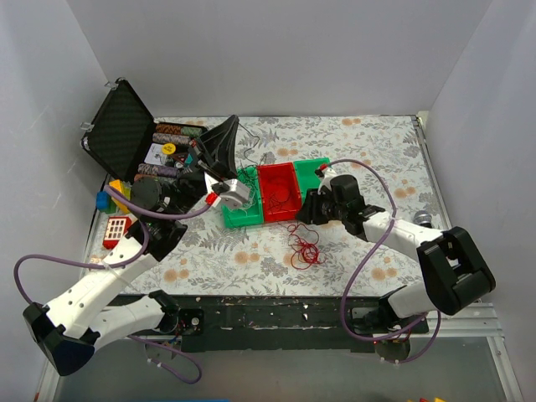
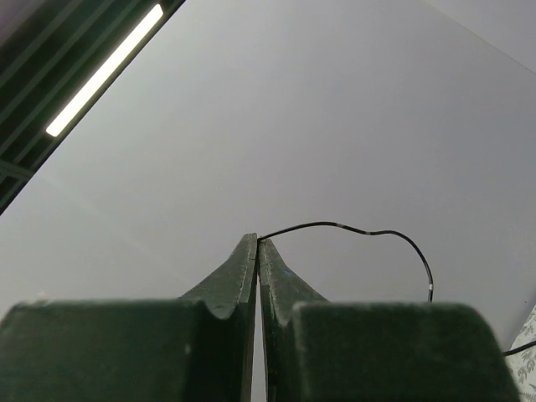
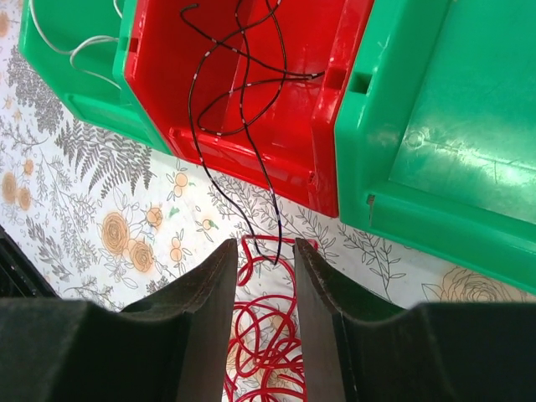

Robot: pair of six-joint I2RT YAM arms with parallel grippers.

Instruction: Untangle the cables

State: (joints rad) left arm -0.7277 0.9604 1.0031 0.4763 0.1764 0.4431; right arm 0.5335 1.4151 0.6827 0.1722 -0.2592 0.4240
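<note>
The left gripper (image 2: 258,243) is up in the air, above the table. Its fingers are pressed tight together and pinch the end of a thin black wire (image 2: 335,224) that curves away to the side.

The right gripper (image 3: 263,244) is low, just in front of the red bin (image 3: 335,126). Its fingers are a little way apart (only a narrow gap) and grip nothing. The red cables (image 1: 303,249) lie in a loopy heap on the flowery table (image 1: 234,251), right under that gap. More black wire loops inside the red bin and hangs down over its front wall to the fingertips. A white wire (image 3: 84,42) sits in the green bin (image 3: 67,84) beside it.
</note>
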